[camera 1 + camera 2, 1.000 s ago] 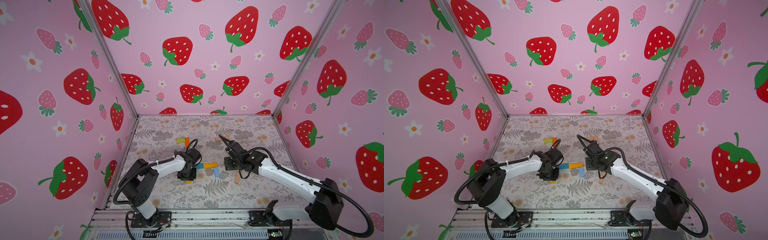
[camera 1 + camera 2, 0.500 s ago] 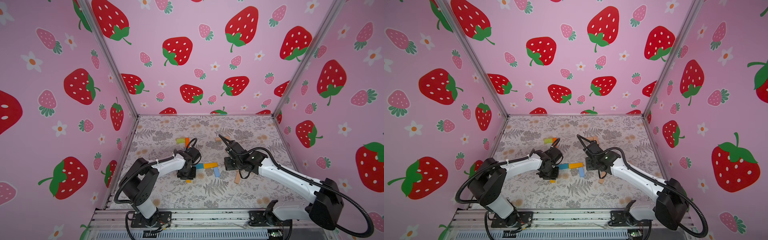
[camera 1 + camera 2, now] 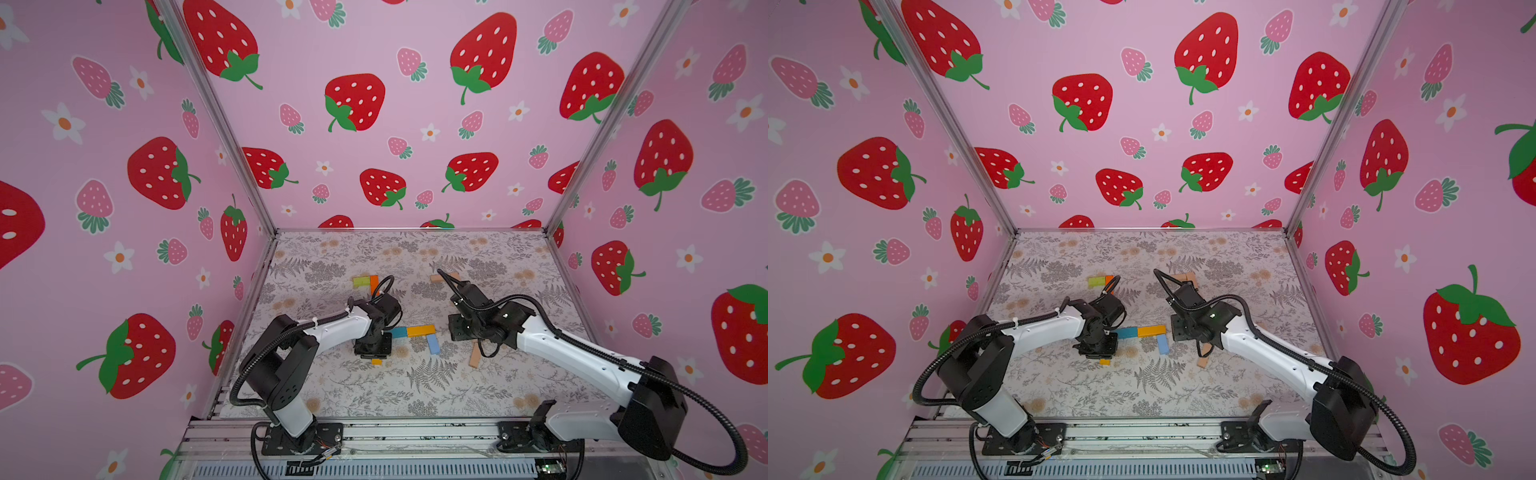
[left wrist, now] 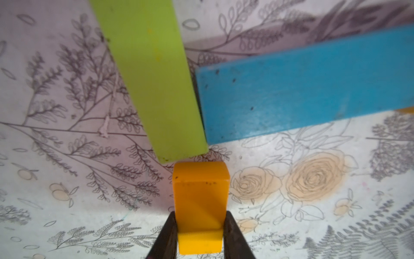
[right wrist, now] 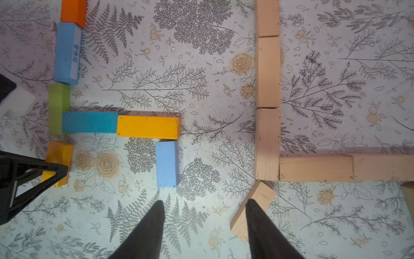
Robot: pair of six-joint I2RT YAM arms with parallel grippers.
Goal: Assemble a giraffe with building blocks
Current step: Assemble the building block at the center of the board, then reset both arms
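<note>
Little's moved vs the frames 1 s and 0.5 s back: left arm has crept slightly, right arm parked, same pose.

Left tool (image 4: 200,216) is pinched narrow on a short yellow-orange painted wooden bar (image 4: 201,192), fingers on its two long sides. In both top views that bar sits low-centre, just under the left wrist. Its far end stops just shy of the end of the lime-green painted bar (image 4: 154,78). Can't tell if it's down on the floral-print surface (image 4: 313,201) or a hair above. Right tool (image 5: 205,201) is abt half open and empty, right of centre in both top views.

Risks, my read:
- Held bar looks meant as the front leg at the green/teal corner. Release w/ skew or gap = crooked leg. Opening fingers may drag it; paint looks smooth, sheet looks slick.
- Push fwd too far and it shoves the green bar, which butts the teal-blue painted bar (image 4: 302,89). Nothing's fastened, so the whole flat chain shifts.
- One right finger overlaps a loose skewed plain tan wooden bar (image 5: 253,210) in the wrist view; contact or not, can't tell. A sweep could knock it into the tan bar row (image 5: 267,71).

Materials: all flat rectangular wood bars, square edges, prob light. Painted ones matte w/ dark specks; tan ones bare grain. The teal bar runs end-to-end w/ a long yellow painted bar (image 5: 148,127). A pale-blue painted bar (image 5: 167,163) lies square to that one's outer end, touching or nearly.
</note>
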